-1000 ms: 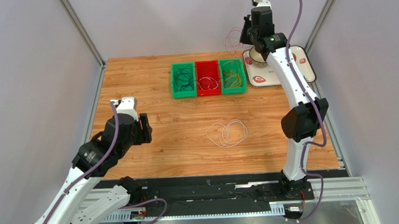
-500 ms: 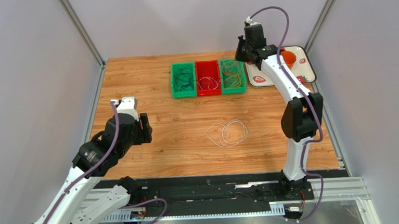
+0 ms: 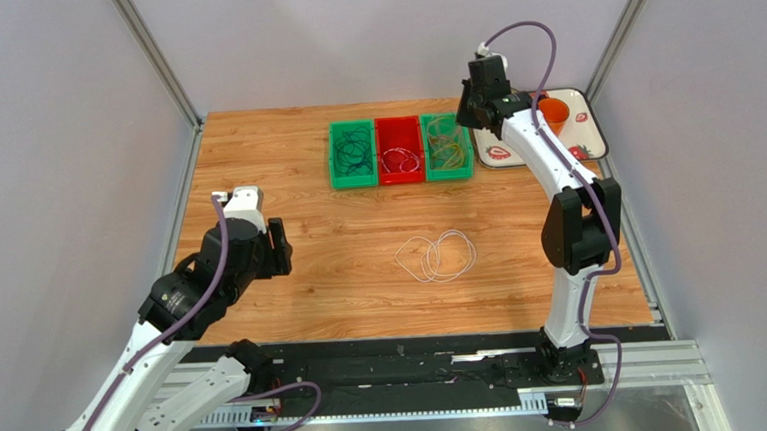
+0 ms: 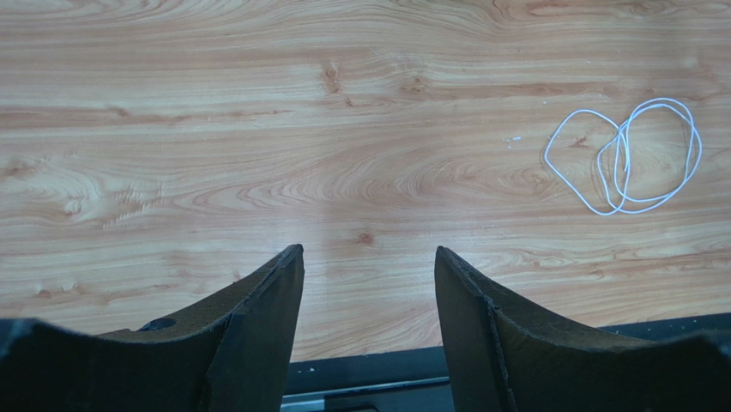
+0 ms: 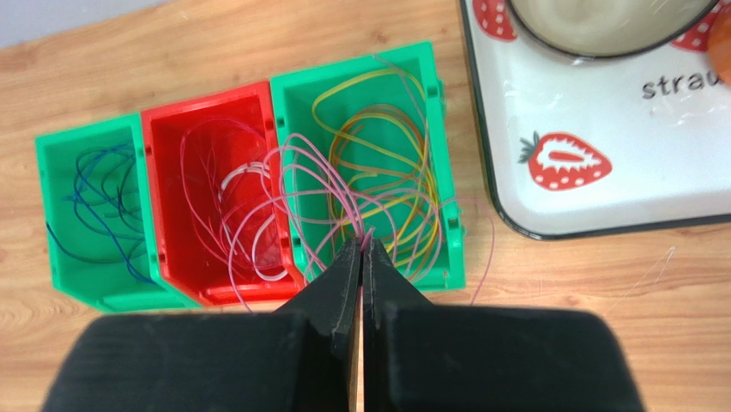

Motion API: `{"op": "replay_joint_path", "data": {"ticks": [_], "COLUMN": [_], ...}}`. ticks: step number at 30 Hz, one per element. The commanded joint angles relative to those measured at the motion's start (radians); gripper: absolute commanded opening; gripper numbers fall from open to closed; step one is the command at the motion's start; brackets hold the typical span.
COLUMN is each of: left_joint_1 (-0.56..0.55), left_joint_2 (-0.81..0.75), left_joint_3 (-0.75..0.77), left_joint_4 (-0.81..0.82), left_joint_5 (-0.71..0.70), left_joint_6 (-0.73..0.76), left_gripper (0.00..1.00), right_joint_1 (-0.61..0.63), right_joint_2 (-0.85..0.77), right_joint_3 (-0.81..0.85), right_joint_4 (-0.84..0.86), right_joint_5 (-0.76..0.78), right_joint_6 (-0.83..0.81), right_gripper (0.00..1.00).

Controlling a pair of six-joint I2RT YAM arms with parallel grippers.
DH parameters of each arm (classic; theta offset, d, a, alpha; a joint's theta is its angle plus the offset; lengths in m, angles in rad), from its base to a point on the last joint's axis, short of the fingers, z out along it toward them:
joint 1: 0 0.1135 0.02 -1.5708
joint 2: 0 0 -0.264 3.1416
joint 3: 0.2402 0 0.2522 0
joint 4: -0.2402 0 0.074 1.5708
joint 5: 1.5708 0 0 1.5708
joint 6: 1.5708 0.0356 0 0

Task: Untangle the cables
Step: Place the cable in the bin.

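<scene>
My right gripper (image 5: 361,245) is shut on a bunch of thin pink-purple cables (image 5: 302,176) and holds them above the right green bin (image 5: 429,112) and the red bin (image 5: 167,137); it shows in the top view (image 3: 473,110). Yellow cables (image 5: 377,129) lie in the right green bin, red and white ones (image 5: 236,184) in the red bin, dark blue-green ones (image 5: 94,184) in the left green bin (image 5: 60,154). White cable loops (image 3: 437,255) lie on the table, also in the left wrist view (image 4: 631,154). My left gripper (image 4: 367,257) is open and empty above bare wood (image 3: 281,244).
A white strawberry tray (image 3: 585,138) with a bowl (image 5: 601,21) and an orange cup (image 3: 554,113) stands at the back right. The three bins (image 3: 401,152) sit in a row at the back centre. Frame posts and walls close the sides.
My right arm has come down towards the bins, carrying the pink-purple cables. The left arm has not moved.
</scene>
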Motion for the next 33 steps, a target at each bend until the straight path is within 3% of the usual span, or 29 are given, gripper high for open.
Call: {"op": "replay_joint_path", "data": {"ticks": [1, 9, 19, 33], "left_joint_1": [0.007, 0.012, 0.032, 0.035], "left_joint_2": [-0.007, -0.002, 0.007, 0.001], "left_joint_3": [0.002, 0.000, -0.001, -0.001], "left_joint_4": [0.025, 0.025, 0.033, 0.033], "left_joint_5": [-0.003, -0.006, 0.016, 0.022], "left_joint_6": [0.020, 0.021, 0.029, 0.032], "left_gripper": [0.66, 0.66, 0.66, 0.66], "right_joint_1": [0.001, 0.013, 0.028, 0.042], "right_joint_2": [0.049, 0.192, 0.198, 0.216], "right_joint_3": [0.141, 0.356, 0.376, 0.385], "right_joint_4": [-0.033, -0.098, -0.024, -0.006], "right_joint_5": [0.073, 0.063, -0.066, -0.095], "right_joint_6": [0.023, 0.046, 0.111, 0.157], "right_gripper": [0.00, 0.00, 0.00, 0.00]}}
